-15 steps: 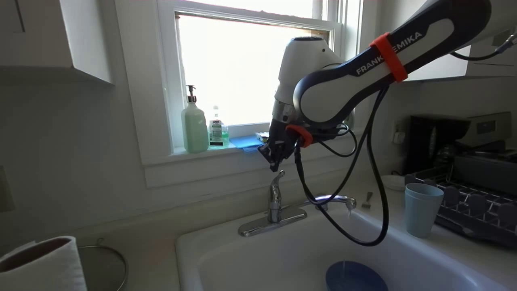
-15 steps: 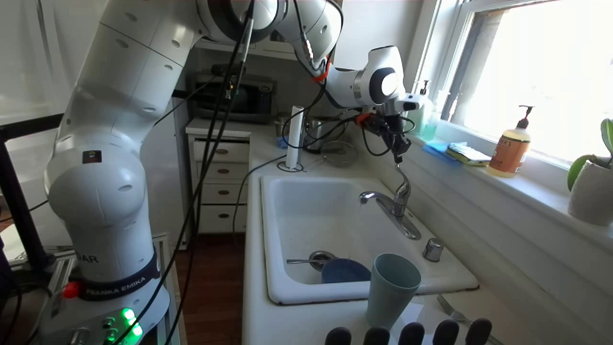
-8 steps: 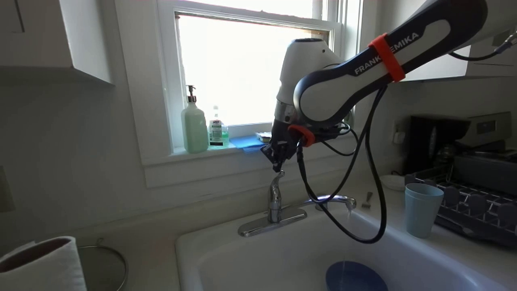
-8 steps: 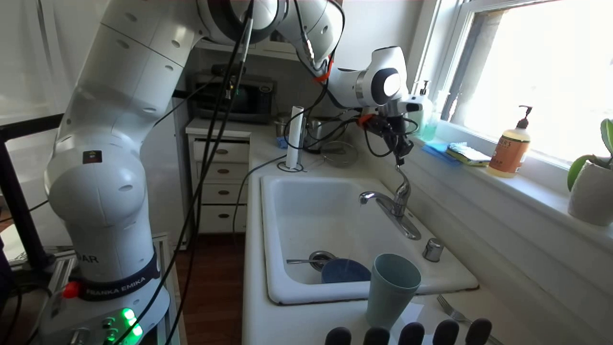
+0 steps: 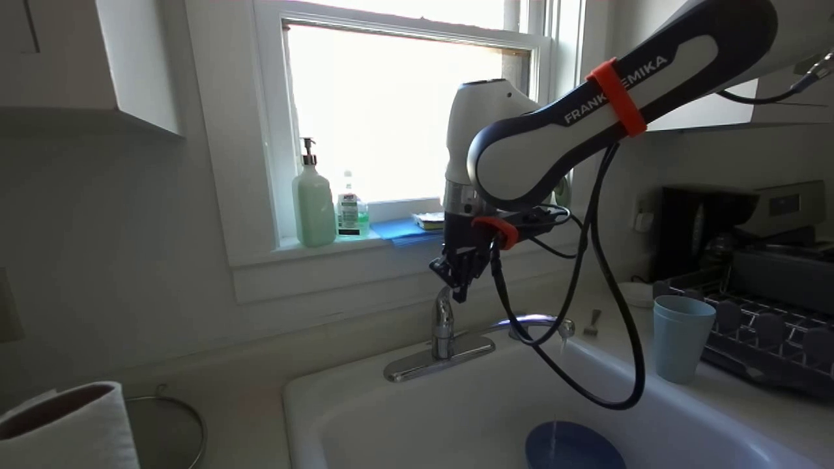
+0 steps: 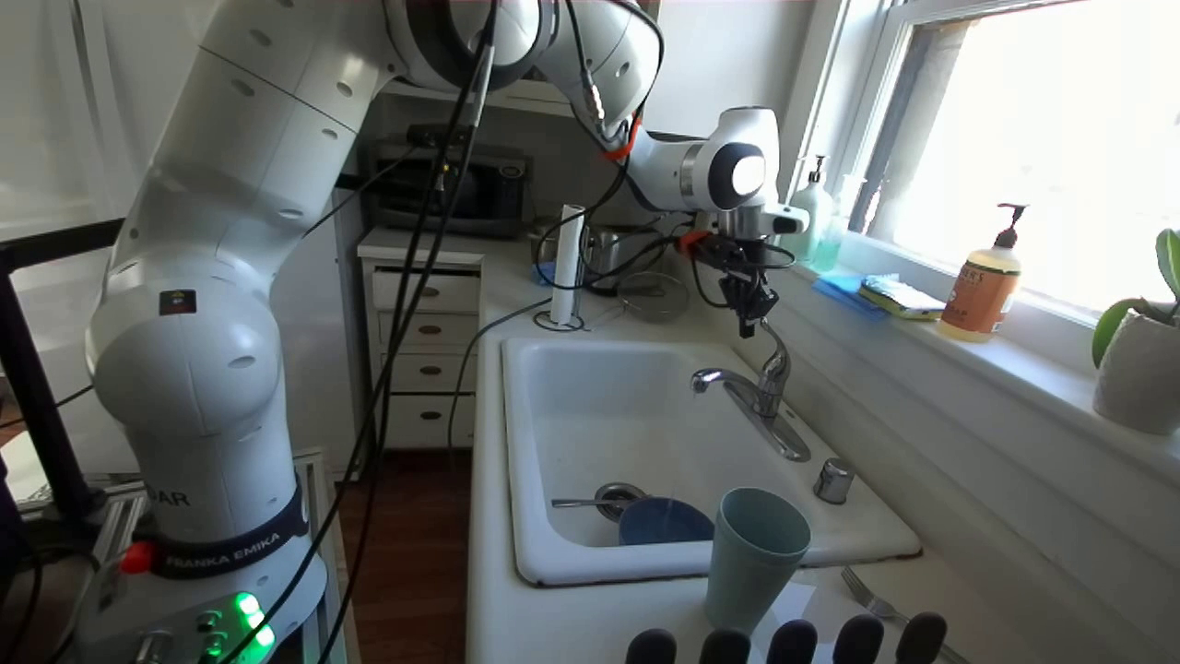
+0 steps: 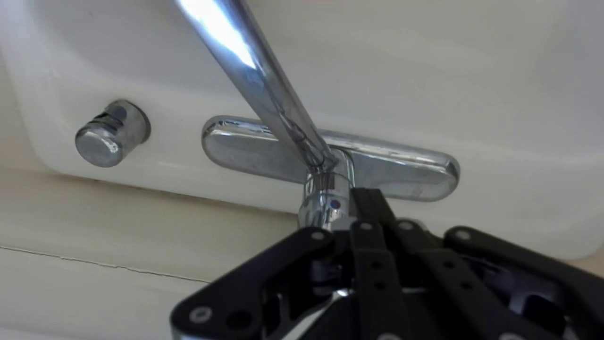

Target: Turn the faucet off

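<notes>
Claw (image 7: 369,192) is pinched narrow, nothing seen between its fingers (image 7: 373,255), just beside the top of the lever (image 6: 780,358), toward the sink (image 6: 636,561); contact, we can't tell. We'd expect slick, hard chrome on a stiff pivot, so skip grasping and push square with the fingertips high on the lever for leverage, since the faucet (image 5: 443,335) looks firmly anchored by its base plate (image 7: 406,177) below the claw and shouldn't budge. Farther from the claw, the spout (image 7: 255,80) drops a thin stream (image 5: 563,348), so we're not off yet.

The chrome faucet (image 5: 443,332) stands on the ledge of the white sink (image 6: 627,563), lever upright (spout trickling).
</notes>
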Motion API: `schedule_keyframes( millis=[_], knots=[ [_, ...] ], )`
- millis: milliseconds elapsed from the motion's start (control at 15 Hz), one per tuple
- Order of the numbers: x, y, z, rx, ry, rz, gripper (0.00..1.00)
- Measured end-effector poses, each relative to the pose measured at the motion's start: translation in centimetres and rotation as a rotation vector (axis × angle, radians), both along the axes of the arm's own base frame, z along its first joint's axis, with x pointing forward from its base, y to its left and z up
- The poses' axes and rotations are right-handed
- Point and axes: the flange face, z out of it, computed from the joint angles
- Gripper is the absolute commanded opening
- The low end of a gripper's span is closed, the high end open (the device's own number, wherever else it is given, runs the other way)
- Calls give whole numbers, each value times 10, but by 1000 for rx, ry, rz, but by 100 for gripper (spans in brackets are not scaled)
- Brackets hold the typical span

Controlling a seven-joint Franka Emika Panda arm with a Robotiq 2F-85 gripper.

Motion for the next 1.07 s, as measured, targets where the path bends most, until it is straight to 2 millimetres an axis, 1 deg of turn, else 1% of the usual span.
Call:
schedule_keyframes(
  millis=[133, 333, 800, 933, 1067],
  knots=[
    [-2, -1, -4, -6, 24, 1, 0],
    [0, -2, 0, -4, 9, 2, 0],
    [10, -9, 46, 57, -196, -3, 0],
    [12, -14, 53, 65, -229, -8, 0],
    [13, -18, 53, 64, -236, -13, 0]
  ],
)
